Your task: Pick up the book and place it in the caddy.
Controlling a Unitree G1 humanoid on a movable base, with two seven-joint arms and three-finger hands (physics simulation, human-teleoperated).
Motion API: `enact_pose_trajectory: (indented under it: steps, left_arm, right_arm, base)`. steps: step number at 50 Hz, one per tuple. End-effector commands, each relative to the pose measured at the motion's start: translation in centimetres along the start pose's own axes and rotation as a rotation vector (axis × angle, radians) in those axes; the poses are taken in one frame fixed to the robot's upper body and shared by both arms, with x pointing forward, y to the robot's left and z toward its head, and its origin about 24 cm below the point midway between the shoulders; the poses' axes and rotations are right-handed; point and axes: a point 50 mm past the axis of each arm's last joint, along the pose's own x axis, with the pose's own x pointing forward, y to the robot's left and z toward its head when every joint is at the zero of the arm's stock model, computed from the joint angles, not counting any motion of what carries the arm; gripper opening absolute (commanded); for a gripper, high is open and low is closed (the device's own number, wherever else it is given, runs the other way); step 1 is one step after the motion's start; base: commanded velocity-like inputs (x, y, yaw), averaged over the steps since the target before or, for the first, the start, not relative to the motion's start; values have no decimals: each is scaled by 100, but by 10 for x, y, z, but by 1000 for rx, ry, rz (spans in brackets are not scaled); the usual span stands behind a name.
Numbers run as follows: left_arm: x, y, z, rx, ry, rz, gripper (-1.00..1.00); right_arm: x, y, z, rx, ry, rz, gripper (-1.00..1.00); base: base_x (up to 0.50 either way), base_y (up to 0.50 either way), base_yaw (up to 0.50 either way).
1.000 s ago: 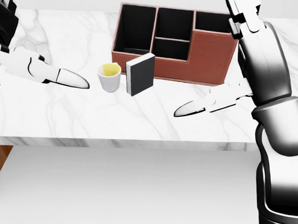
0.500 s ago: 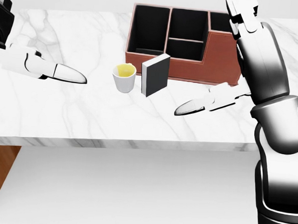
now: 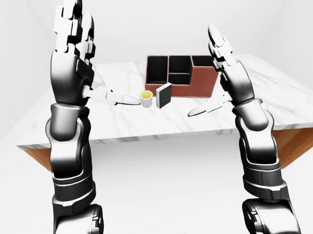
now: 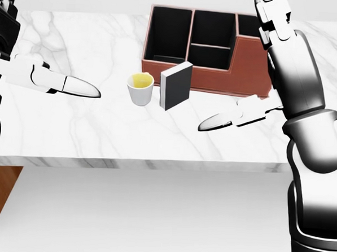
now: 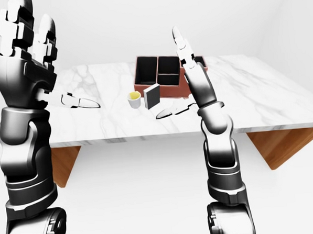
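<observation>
A dark grey book (image 4: 175, 86) stands upright on the white marble table (image 4: 72, 132), just below the caddy in the head view. The caddy (image 4: 239, 67) is a reddish-brown box with several black compartments, all looking empty. My left hand (image 4: 80, 87) hovers over the table to the left of the book, fingers stretched out and open, holding nothing. My right hand (image 4: 217, 122) hovers lower right of the book, also open and empty. Neither hand touches the book.
A small white cup (image 4: 140, 88) with yellow contents stands right beside the book's left side. The table's near edge (image 4: 155, 163) runs across the head view, with white floor below. The table's wooden sides (image 5: 276, 145) show in the eye views.
The whole picture shifted right early on, so the camera moved; book, cup and caddy kept their places on the table. Both hands stay open and have barely moved.
</observation>
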Motion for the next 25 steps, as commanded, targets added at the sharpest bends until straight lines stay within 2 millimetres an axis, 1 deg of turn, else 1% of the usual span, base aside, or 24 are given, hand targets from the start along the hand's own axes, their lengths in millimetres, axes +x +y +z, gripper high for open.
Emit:
enact_pose_trajectory:
  steps: [1,11,25]
  left_arm:
    - [-2,-1,-1,0,4,-1,100]
    - [-2,-1,-2,-2,8,2,100]
    - [-3,0,0,-1,3,8,100]
  right_arm:
    - [-1,1,-3,7,10,8,100]
    - [-2,1,-5,12,18,5,100]
    - [-2,0,0,4,1,4,100]
  base:
    - [20,0,0]
    - [22,0,0]
    - [23,0,0]
